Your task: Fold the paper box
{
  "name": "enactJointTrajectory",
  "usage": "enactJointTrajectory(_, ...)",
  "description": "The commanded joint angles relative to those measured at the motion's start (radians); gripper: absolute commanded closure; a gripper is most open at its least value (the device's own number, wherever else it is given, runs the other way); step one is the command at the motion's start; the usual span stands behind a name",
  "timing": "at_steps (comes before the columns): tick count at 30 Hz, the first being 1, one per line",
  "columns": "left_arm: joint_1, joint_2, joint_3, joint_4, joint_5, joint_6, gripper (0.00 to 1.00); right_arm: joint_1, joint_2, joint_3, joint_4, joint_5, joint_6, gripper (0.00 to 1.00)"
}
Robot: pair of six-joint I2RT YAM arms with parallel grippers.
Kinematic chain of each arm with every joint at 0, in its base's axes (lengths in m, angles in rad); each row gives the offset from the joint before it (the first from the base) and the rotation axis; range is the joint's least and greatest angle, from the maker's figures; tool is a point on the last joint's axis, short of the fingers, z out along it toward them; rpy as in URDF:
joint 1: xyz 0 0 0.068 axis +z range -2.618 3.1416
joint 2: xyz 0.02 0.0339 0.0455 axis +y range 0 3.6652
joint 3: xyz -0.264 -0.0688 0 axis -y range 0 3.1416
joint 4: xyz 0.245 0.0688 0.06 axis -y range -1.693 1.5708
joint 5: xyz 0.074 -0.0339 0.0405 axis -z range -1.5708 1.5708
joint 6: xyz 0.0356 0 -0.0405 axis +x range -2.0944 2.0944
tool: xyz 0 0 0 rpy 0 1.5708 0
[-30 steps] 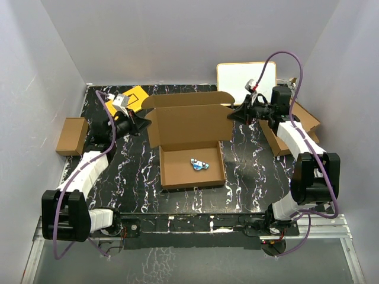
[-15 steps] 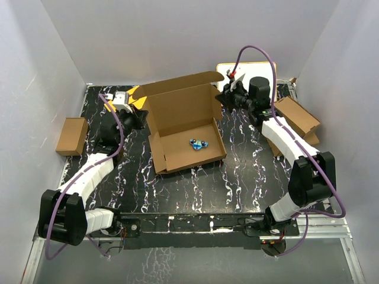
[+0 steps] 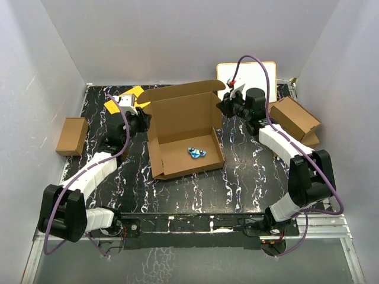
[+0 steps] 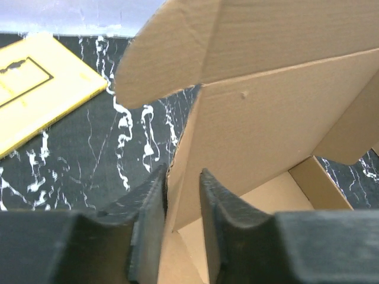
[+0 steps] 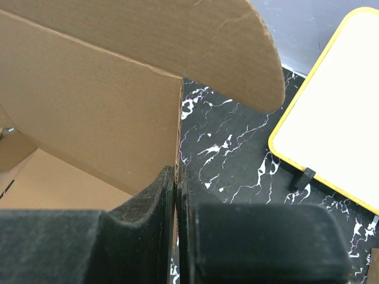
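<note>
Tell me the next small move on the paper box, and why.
Probably open the left claw wider and draw it back off the paper box. Its fingers stand slightly apart around the upright lid's left edge, while the right claw is clamped shut on the right edge, steadying it.

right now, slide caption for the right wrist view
Right gripper shut on the raised lid edge of the paper box, yellow-rimmed board beside it
</note>
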Motion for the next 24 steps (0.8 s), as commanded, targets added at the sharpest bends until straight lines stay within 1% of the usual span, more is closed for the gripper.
enactJointTrajectory(1,0.006,-0.091,0.036,-0.109,-0.064,0.012,0.65,-0.039,-0.067,-0.048,0.112,-0.075,0.021,0.92)
enactJointTrajectory(2,0.013,-0.114,0.033,-0.146,-0.075,0.006,0.57,-0.053,-0.075,-0.063,0.120,-0.094,0.022,0.92)
enactJointTrajectory(4,0.029,-0.165,0.013,-0.233,-0.083,-0.010,0.46,-0.072,-0.091,-0.091,0.139,-0.127,0.025,0.92)
enactJointTrajectory(6,0.041,-0.222,-0.020,-0.301,-0.083,-0.056,0.37,-0.084,-0.110,-0.111,0.153,-0.152,0.027,0.92)
enactJointTrajectory(8,0.051,-0.279,-0.049,-0.393,-0.080,-0.112,0.32,-0.091,-0.117,-0.125,0.164,-0.167,0.032,0.92)
enactJointTrajectory(11,0.060,-0.374,-0.127,-0.483,-0.063,-0.214,0.30,-0.098,-0.117,-0.137,0.174,-0.190,0.043,0.92)
enactJointTrajectory(13,0.068,-0.432,-0.199,-0.500,-0.059,-0.292,0.30,-0.102,-0.114,-0.143,0.177,-0.199,0.046,0.92)
enactJointTrajectory(15,0.087,-0.457,-0.268,-0.488,-0.040,-0.359,0.32,-0.102,-0.113,-0.146,0.180,-0.209,0.048,0.92)
enactJointTrajectory(17,0.129,-0.437,-0.317,-0.441,0.035,-0.409,0.36,-0.103,-0.111,-0.147,0.179,-0.216,0.049,0.92)
enactJointTrajectory(20,0.214,-0.341,-0.373,-0.308,0.200,-0.466,0.39,-0.105,-0.108,-0.152,0.179,-0.227,0.048,0.92)
enactJointTrajectory(22,0.253,-0.280,-0.401,-0.206,0.287,-0.497,0.38,-0.108,-0.106,-0.156,0.179,-0.235,0.051,0.92)
enactJointTrajectory(24,0.277,-0.220,-0.417,-0.128,0.340,-0.514,0.35,-0.112,-0.106,-0.158,0.179,-0.241,0.054,0.92)
